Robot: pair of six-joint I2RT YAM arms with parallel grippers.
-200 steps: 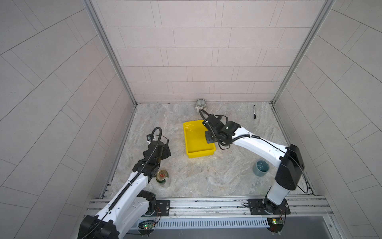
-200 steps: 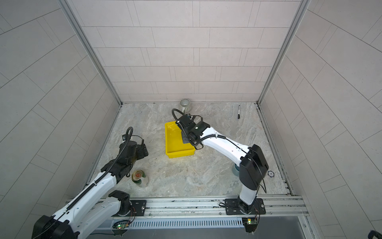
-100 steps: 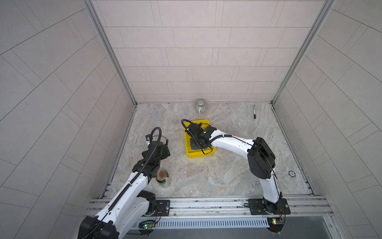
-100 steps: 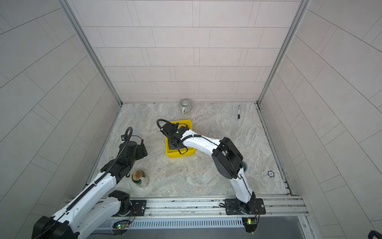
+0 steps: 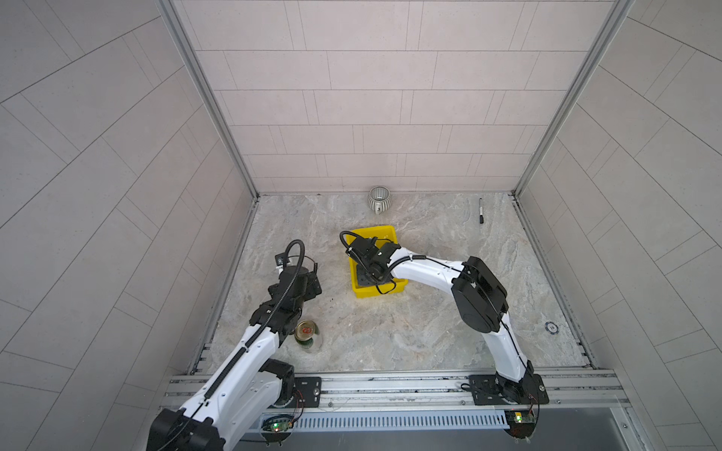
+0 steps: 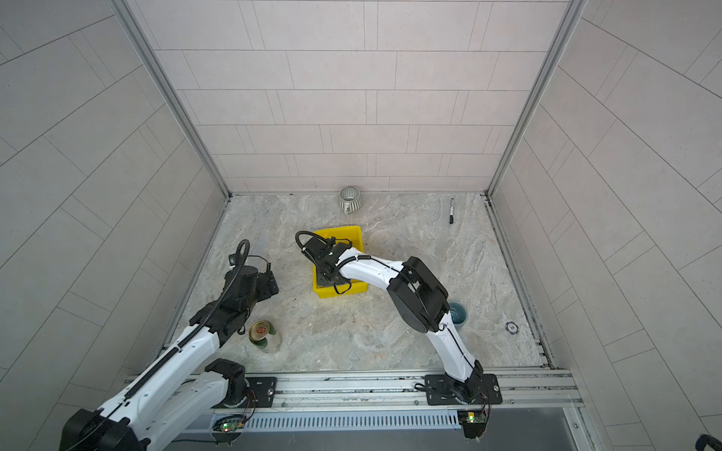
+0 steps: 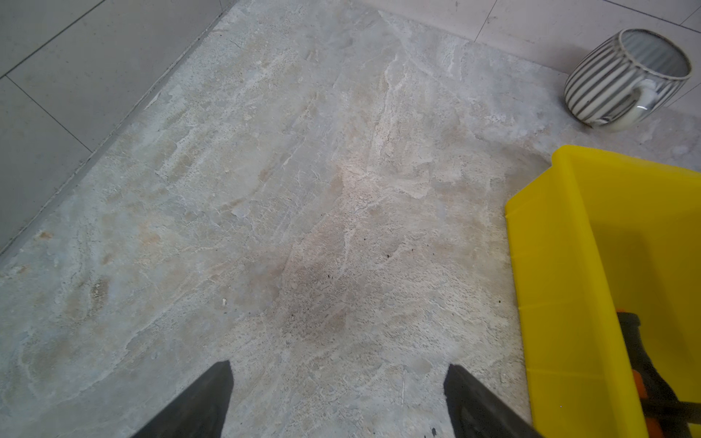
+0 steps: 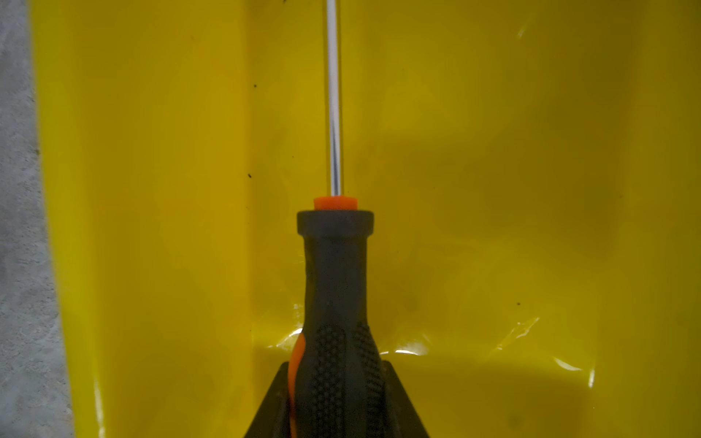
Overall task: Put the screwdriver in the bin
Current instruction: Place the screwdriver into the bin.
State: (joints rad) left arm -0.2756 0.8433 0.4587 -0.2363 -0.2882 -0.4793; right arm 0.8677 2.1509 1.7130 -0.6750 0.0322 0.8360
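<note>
1. The right gripper (image 8: pixel 335 379) is clamped on the black handle of the screwdriver (image 8: pixel 335 273). Its two fingers press the knurled grip from either side.
2. The screwdriver is inside the bin (image 8: pixel 151 189), over the yellow floor. Its bright shaft runs out from the orange collar alongside one long wall. I can't make out whether the tool touches the floor.
3. In both top views the right gripper hangs over the near half of the bin and hides the tool from above.
4. The left gripper (image 7: pixel 341 394) has its fingers spread wide with nothing between them. It hangs over the bare stone tabletop (image 7: pixel 303 189) to the left of the bin, clear of its wall.
5. A striped mug (image 7: pixel 626 76) stands upright just past the bin's far end, not touching it.
6. A black marker (image 5: pixel 480 211) lies well off the bin's far right corner.
7. A tin can (image 5: pixel 306 332) stands well off the bin's near left corner.
8. A blue-grey cup (image 6: pixel 457 312) sits off the bin's near right corner, half hidden.
</note>
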